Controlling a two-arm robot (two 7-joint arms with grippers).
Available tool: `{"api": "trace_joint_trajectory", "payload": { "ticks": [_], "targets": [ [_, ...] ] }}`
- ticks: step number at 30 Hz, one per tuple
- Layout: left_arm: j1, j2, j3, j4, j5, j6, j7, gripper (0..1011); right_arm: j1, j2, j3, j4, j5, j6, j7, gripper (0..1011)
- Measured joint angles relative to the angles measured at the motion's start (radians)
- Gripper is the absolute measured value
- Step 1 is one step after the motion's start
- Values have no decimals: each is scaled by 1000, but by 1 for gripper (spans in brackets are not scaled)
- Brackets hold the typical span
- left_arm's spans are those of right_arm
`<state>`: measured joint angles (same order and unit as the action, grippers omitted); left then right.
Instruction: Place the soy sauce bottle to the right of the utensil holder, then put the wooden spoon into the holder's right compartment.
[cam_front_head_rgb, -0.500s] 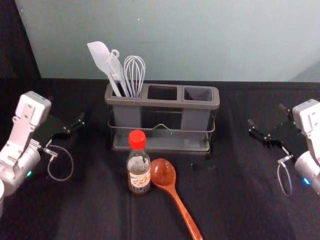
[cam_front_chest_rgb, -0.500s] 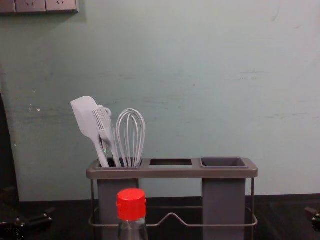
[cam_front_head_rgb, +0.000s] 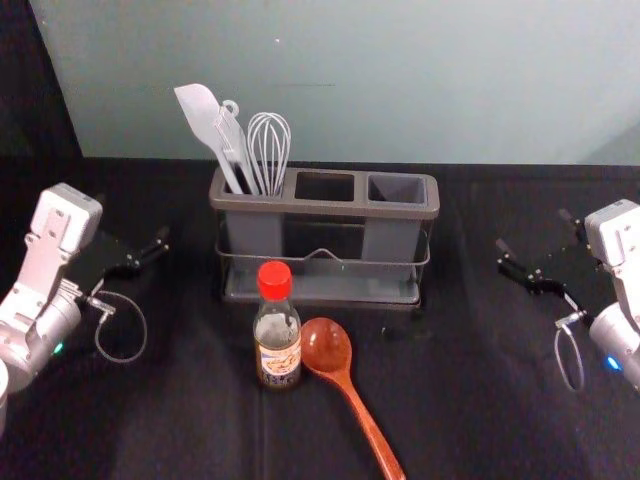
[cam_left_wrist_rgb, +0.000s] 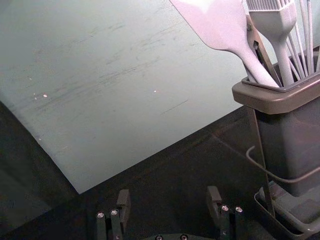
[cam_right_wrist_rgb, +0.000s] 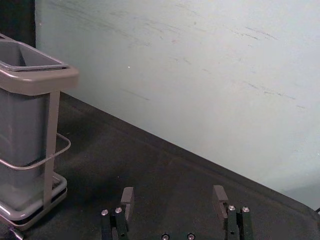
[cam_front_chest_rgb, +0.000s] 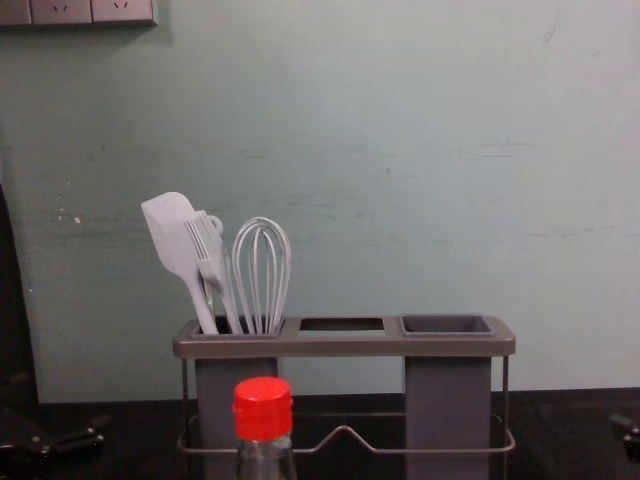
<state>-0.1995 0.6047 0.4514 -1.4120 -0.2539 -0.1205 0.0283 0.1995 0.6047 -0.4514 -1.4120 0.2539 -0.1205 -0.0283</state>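
Bottle (cam_front_head_rgb: 278, 345) of soy sauce, red-capped, stands upright in front of the holder (cam_front_head_rgb: 325, 208), left of its middle. The head view shows the wooden spoon (cam_front_head_rgb: 327, 345) lying full bowl just beside it, on the right, handle slanting nearer; the chest view gives the bottle's cap and neck (plus wall sockets (cam_front_chest_rgb: 62, 11), high on the left). Spatula (cam_front_head_rgb: 203, 115), brush (cam_front_head_rgb: 234, 148) and whisk (cam_front_head_rgb: 268, 150) lean in the left compartment. The left gripper (cam_front_head_rgb: 133, 221) hangs left of the holder, the right gripper (cam_front_head_rgb: 533, 230) to its right; their wrist views show both pairs of fingers released, spread wide, and the right one adds the right compartment (cam_right_wrist_rgb: 25, 55) up close.
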Motion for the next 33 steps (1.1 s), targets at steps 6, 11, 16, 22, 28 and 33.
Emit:
{"api": "trace_joint_trajectory", "payload": {
  "ticks": [6, 11, 16, 22, 28, 33],
  "targets": [
    [0, 0, 0, 0, 0, 0, 0, 1005, 0, 0, 0, 0, 0, 0, 0, 1002],
    [0, 0, 0, 0, 0, 0, 0, 1005, 0, 0, 0, 0, 0, 0, 0, 1002],
    [0, 0, 0, 0, 0, 0, 0, 1005, 0, 0, 0, 0, 0, 0, 0, 1002],
    [0, 0, 0, 0, 0, 0, 0, 1005, 0, 0, 0, 0, 0, 0, 0, 1002],
    [0, 0, 0, 0, 0, 0, 0, 1005, 0, 0, 0, 0, 0, 0, 0, 1002],
    [0, 0, 0, 0, 0, 0, 0, 1005, -26, 13, 28, -30, 21, -22, 32, 1002]
  ]
}}
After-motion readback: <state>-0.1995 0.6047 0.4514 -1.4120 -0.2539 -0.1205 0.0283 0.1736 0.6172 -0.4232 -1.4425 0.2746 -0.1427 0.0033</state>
